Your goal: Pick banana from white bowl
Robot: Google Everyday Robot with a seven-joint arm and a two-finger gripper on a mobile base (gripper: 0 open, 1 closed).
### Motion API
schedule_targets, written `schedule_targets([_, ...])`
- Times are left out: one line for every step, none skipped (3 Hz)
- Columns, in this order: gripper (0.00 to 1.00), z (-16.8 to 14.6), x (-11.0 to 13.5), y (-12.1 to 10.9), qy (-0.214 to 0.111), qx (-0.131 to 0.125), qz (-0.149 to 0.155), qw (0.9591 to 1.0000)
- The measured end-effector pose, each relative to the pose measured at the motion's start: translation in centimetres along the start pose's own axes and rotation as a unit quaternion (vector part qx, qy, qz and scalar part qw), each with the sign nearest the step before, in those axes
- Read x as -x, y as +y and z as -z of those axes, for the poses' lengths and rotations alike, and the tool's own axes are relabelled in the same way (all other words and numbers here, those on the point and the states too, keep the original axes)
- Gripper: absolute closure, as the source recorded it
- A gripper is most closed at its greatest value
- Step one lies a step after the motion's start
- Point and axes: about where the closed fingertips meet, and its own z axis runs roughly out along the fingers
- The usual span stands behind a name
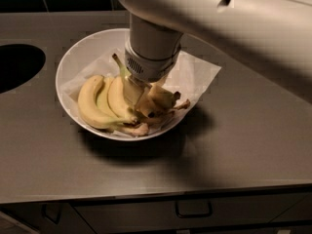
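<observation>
The white bowl (66,65) stands on the grey counter, lined with crinkled white paper (197,77) that hangs over its right rim. A joined bunch of curved yellow bananas (95,104) lies in its left half. The single banana (163,97) lies in the middle, largely hidden under my gripper. Its green-tinged stem (118,62) points to the back left. My gripper (139,95) reaches straight down into the bowl from the big white arm (204,13). It sits on the single banana, right beside the bunch.
Brownish peel-like scraps (141,128) lie at the bowl's front. A dark round hole (14,67) is cut in the counter at the left. The counter's front edge runs along the bottom, with a drawer handle (193,210) below it.
</observation>
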Motion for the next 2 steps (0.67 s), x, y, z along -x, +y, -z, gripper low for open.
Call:
schedule_targets([0.73, 0.4, 0.4, 0.2, -0.003, -0.009, -0.004, 0.9999])
schedule_targets([0.73, 2.0, 1.4, 1.1, -0.010, -0.026, 0.003, 0.9996])
